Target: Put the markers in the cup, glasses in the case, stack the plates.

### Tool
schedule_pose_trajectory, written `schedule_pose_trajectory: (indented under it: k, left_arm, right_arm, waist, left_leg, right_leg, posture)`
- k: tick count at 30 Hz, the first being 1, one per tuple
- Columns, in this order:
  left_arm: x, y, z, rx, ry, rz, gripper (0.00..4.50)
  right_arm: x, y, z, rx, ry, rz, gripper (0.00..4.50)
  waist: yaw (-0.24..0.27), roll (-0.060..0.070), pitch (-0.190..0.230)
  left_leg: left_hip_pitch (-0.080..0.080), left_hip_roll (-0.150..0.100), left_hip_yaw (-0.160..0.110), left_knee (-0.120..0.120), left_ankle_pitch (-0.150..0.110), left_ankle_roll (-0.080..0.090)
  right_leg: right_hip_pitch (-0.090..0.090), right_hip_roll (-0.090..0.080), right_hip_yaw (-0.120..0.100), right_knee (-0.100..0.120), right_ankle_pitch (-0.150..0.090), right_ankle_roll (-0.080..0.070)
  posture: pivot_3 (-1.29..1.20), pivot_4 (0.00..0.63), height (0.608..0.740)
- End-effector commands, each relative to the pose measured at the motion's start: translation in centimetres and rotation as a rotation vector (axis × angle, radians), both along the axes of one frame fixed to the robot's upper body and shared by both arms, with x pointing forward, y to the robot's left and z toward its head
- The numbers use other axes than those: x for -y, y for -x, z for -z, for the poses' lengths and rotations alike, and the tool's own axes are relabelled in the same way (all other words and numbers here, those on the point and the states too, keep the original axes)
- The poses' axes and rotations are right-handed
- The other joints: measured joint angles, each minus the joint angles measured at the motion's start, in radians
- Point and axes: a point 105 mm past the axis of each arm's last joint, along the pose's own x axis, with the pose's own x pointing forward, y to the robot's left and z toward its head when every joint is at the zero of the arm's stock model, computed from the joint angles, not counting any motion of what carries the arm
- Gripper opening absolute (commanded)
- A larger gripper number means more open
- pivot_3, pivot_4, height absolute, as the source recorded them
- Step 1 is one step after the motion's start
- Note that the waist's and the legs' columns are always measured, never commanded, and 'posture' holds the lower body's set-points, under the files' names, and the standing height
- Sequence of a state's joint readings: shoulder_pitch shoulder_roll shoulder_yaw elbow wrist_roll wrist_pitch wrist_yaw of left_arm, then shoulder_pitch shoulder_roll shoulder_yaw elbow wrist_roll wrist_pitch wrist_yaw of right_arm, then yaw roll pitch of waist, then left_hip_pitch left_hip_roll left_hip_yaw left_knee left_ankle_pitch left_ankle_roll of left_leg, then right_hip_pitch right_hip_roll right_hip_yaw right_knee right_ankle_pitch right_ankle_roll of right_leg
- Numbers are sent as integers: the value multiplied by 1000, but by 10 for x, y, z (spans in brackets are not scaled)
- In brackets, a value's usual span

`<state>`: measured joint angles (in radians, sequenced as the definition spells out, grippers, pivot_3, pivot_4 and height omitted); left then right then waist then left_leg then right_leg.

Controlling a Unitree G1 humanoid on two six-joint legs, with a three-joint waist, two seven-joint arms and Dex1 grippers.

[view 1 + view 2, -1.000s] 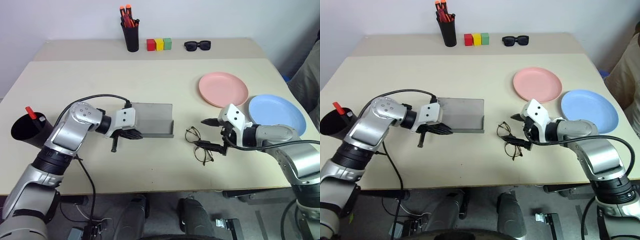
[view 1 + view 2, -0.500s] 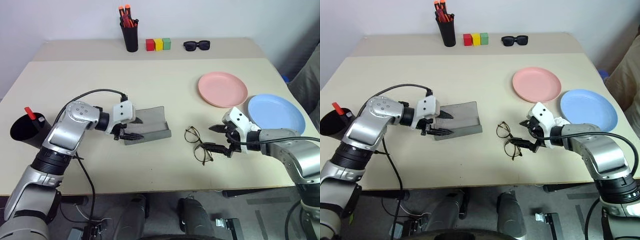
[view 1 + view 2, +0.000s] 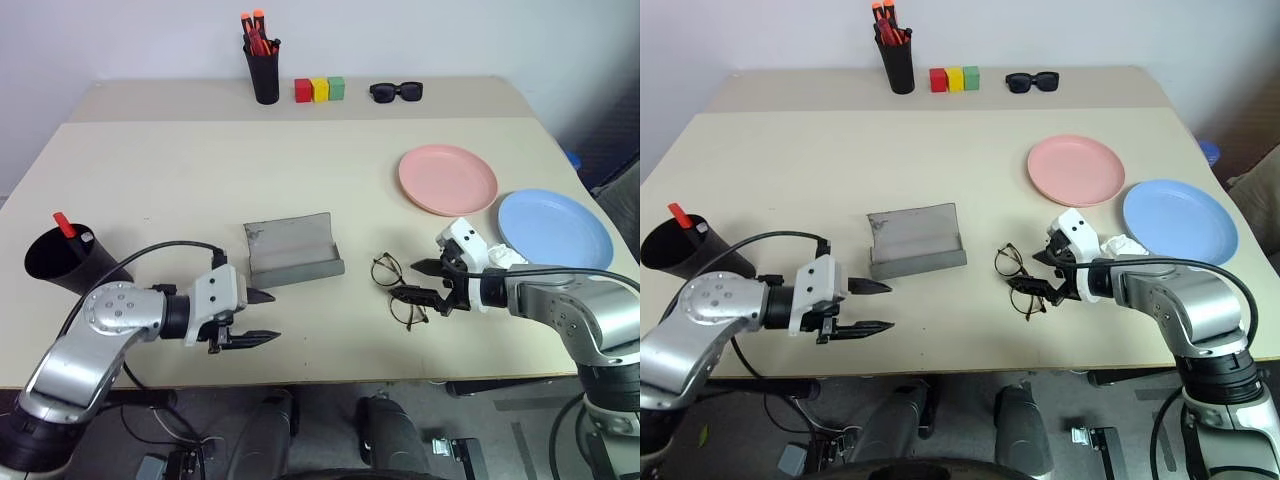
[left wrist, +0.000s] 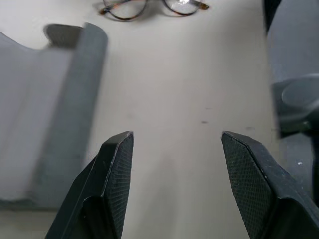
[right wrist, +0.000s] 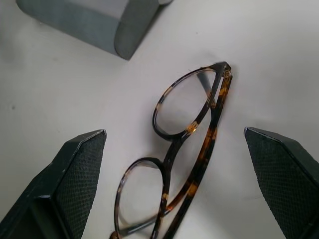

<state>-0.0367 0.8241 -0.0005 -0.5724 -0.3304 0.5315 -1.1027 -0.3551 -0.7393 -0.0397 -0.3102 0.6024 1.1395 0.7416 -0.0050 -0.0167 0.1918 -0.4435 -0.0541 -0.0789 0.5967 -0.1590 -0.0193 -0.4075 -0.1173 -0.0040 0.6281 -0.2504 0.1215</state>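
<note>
The grey case (image 3: pixel 292 252) lies open mid-table with its lid raised. My left gripper (image 3: pixel 275 317) hovers open and empty near the table's front edge, apart from the case (image 4: pixel 75 114). The glasses (image 3: pixel 397 290) lie folded on the table right of the case. My right gripper (image 3: pixel 405 282) is open with one finger on each side of the glasses (image 5: pixel 174 144), not closed on them. The black cup (image 3: pixel 55 262) stands tilted at the far left with a red marker (image 3: pixel 63 224) in it. The pink plate (image 3: pixel 447 179) and the blue plate (image 3: pixel 555 228) lie side by side at the right.
Along the back stand a black pen pot (image 3: pixel 262 68) with orange-capped pens, three coloured blocks (image 3: pixel 319 89) and black sunglasses (image 3: pixel 396 92). A seam crosses the table behind the work area. Dark clothing (image 3: pixel 622 185) of a person shows at the right edge.
My left gripper let go of the case, opened and pulled back toward the front edge. The case turned a little and its lid stayed open. My right wrist rolled beside the glasses.
</note>
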Motion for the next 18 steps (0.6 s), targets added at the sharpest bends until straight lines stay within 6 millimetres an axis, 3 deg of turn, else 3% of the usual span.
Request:
schedule_pose_trajectory:
  k: [1, 5, 11, 18]
  left_arm:
    - [1, 8, -5, 23, 1, -24, 2832]
    - [2, 11, -1, 11, 5, -60, 2897]
    - [0, 10, 1, 10, 15, -106, 2897]
    - [0, 10, 1, 3, 22, -117, 2897]
  right_arm:
    - [1, -5, -12, 13, -29, 18, 4500]
    - [3, -5, -8, -19, -15, 27, 3215]
    - [5, -3, -2, -45, 7, 26, 30]
    - [4, -2, -3, -42, 15, 24, 30]
  waist:
    - [-1, 0, 0]
    - [-1, 0, 0]
    - [-4, 0, 0]
    - [-4, 0, 0]
  left_leg:
    - [0, 0, 0, 0, 0, 0]
    - [0, 0, 0, 0, 0, 0]
    - [0, 0, 1, 0, 0, 0]
    - [0, 0, 1, 0, 0, 0]
  right_leg:
    - [0, 0, 0, 0, 0, 0]
    - [0, 0, 0, 0, 0, -1]
    - [0, 0, 0, 0, -1, -1]
    - [0, 0, 0, -1, -1, -1]
  posture:
    - [0, 150, 740]
    - [0, 150, 740]
    - [0, 150, 740]
    - [0, 150, 740]
